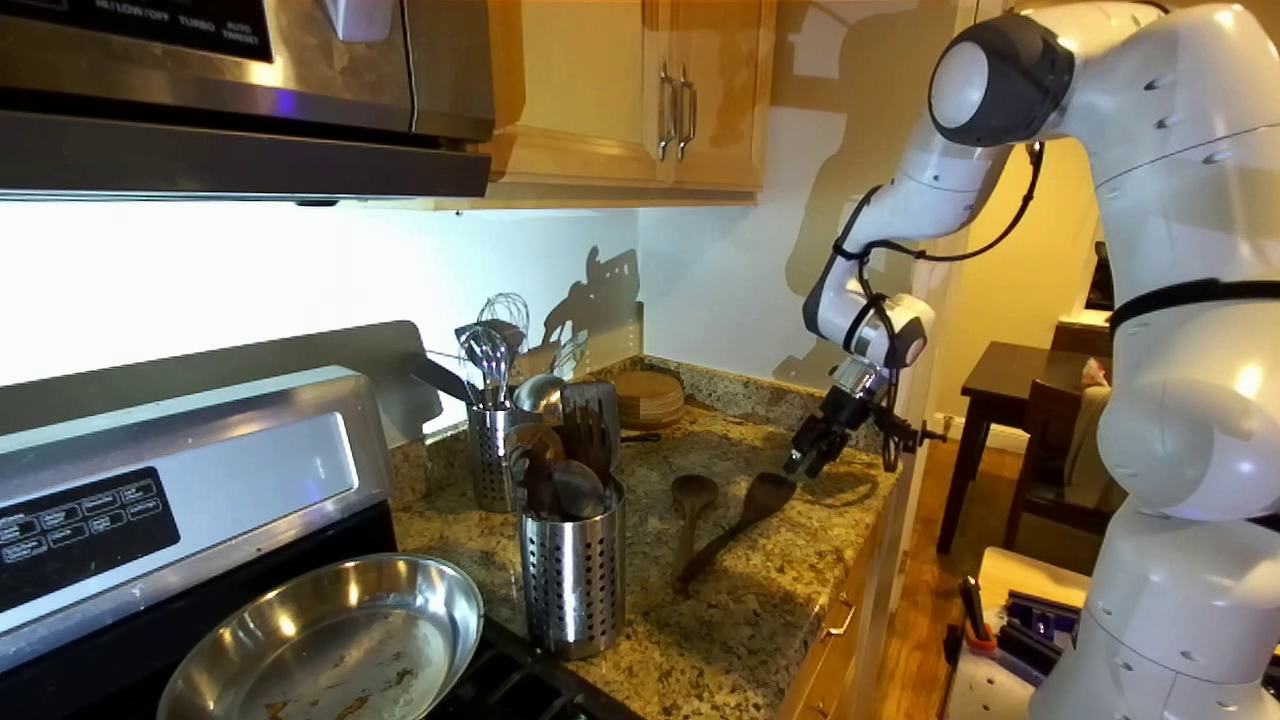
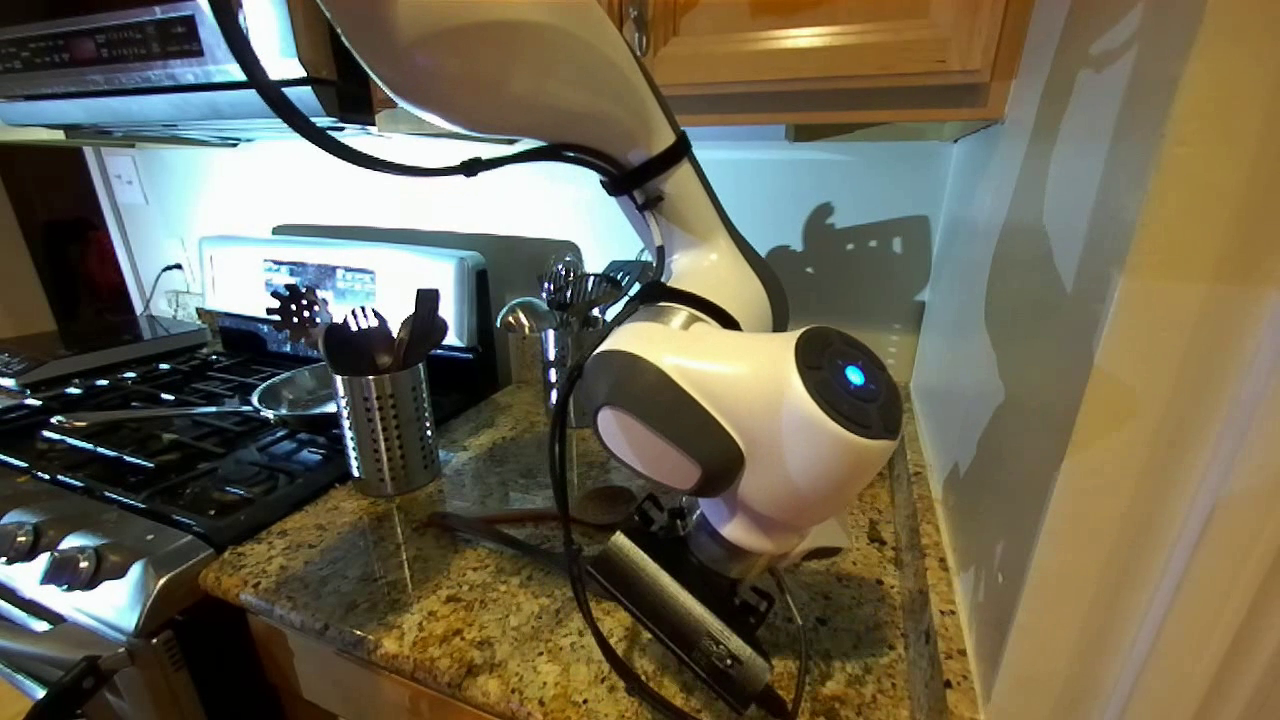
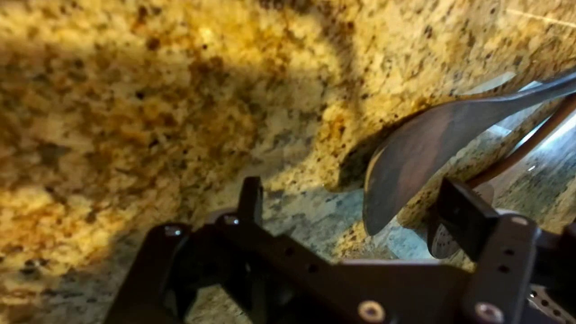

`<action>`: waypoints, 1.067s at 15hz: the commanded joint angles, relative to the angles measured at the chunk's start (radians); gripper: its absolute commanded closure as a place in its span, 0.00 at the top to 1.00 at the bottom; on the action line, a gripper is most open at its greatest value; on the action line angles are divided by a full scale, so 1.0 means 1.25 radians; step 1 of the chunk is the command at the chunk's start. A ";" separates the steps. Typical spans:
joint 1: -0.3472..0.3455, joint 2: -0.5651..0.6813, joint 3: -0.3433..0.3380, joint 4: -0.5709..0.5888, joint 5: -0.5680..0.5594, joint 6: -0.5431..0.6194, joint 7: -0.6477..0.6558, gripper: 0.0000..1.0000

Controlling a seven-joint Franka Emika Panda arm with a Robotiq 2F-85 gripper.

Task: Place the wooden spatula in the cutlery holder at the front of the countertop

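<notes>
Wrist view: handle of the wooden spatula [image 3: 418,153] ran off the right edge; wooden spoon [image 3: 524,153] passed behind one finger of the gripper [image 3: 360,204] — bowl not made out. In an exterior view, a dark wrist bar [image 2: 680,622] hid much of the spatula's head. In an exterior view, the bottom edge cut the steel pan [image 1: 340,635] — control panel [image 1: 85,540] lettering too small to read.

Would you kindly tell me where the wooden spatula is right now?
In an exterior view, the wooden spatula lies on the granite countertop just right of centre, its broad head right of the wooden spoon and pointing toward the open pincer.
</notes>
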 commanded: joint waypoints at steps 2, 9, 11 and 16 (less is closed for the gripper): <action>-0.010 0.003 0.014 0.036 -0.036 -0.020 -0.030 1.00; -0.015 0.060 0.028 0.109 -0.063 -0.122 -0.008 1.00; -0.017 0.087 0.026 0.135 -0.087 -0.150 0.003 1.00; -0.027 0.138 0.029 0.204 -0.148 -0.221 0.061 0.83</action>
